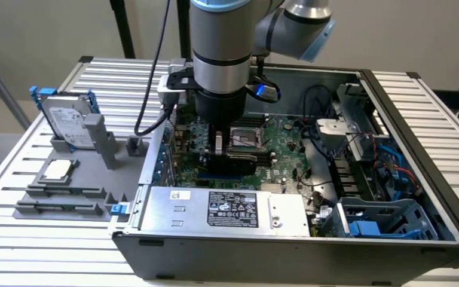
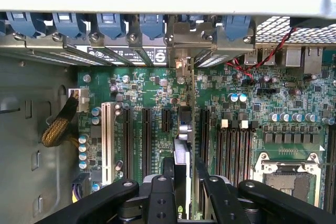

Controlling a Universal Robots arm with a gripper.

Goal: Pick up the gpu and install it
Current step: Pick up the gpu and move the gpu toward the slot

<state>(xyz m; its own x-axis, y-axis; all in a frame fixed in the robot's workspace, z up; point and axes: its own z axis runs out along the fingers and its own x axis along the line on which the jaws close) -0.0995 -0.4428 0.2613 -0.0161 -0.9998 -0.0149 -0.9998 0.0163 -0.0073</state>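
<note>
We see a robot arm (image 1: 222,48) built of thick silver-grey tubes, with a pale blue cap (image 1: 319,40) on one rounded joint and a black band around the lower tube. A black cable (image 1: 157,60) hangs along it. Near the wrist we find a grey box (image 1: 174,84) and a small blue light (image 1: 265,91). The gripper (image 2: 185,171) is matt black, with jointed bars and flat fingers (image 2: 161,198) dotted with round screws and small holes.

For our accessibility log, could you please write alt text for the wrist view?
The gripper is shut on the gpu, held edge-on at the black expansion slots of the green motherboard. Blue clips line the case wall beyond.
</note>
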